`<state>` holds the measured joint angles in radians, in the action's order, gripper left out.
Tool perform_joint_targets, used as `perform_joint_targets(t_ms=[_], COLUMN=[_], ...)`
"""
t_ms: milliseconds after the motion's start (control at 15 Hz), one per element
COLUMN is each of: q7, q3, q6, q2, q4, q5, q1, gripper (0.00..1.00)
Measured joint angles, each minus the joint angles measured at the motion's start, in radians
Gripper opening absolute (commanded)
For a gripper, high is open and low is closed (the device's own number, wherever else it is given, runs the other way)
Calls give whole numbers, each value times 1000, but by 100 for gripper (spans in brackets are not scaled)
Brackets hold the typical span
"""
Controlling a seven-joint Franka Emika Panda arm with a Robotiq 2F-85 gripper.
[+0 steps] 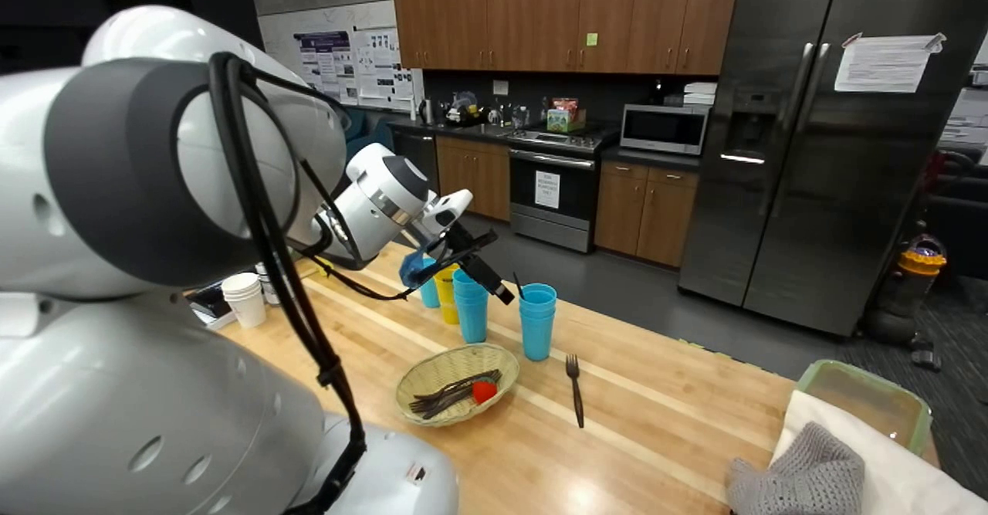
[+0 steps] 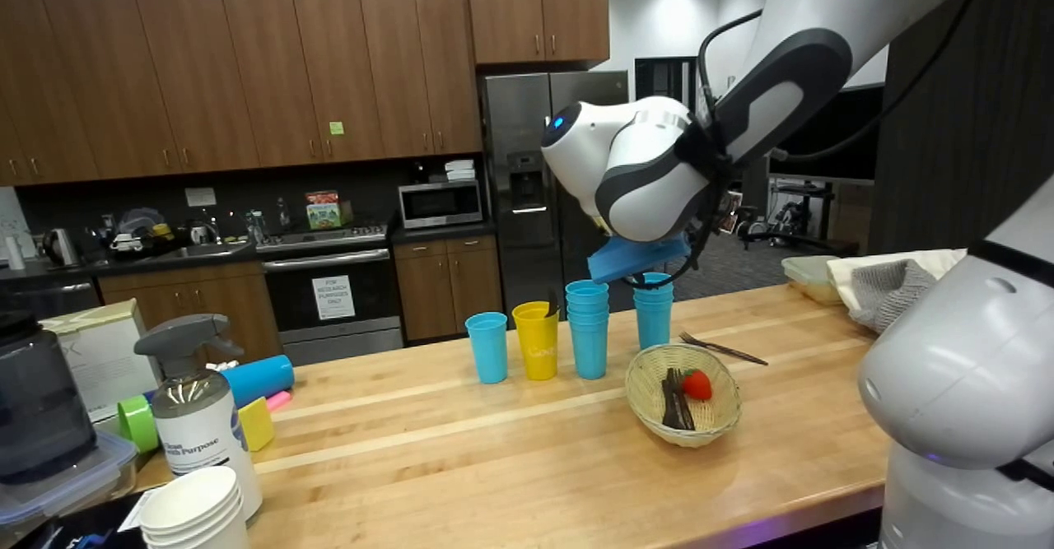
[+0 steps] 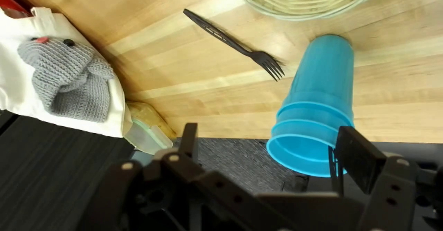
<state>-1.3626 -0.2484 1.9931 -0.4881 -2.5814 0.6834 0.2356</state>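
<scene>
Nested blue cups (image 3: 322, 75) are standing near the gripper (image 3: 268, 135) (jaws apart). A fork (image 3: 238, 47) is lying on the wooden tabletop (image 1: 664, 415), a refrigerator (image 1: 826, 167) looming beyond.

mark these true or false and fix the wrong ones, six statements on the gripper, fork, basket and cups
1. The gripper is open. True.
2. The yellow cup is lying on its side. False: the yellow cup stands upright.
3. A fork lies on the table, outside the basket. True.
4. The strawberry is on bare wood. False: the red strawberry is in the basket.
5. The grey knitted item rests on white cloth. True.
6. No cups are nested. False: some blue cups are stacked inside one another.
</scene>
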Motion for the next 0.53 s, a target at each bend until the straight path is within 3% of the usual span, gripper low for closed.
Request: perform_joint_targets(t_ms=[533], q7=[-1], q3=[-13], q6=[0], q2=[0], q4=[2], q5=[0], q1=[-7], gripper=[100])
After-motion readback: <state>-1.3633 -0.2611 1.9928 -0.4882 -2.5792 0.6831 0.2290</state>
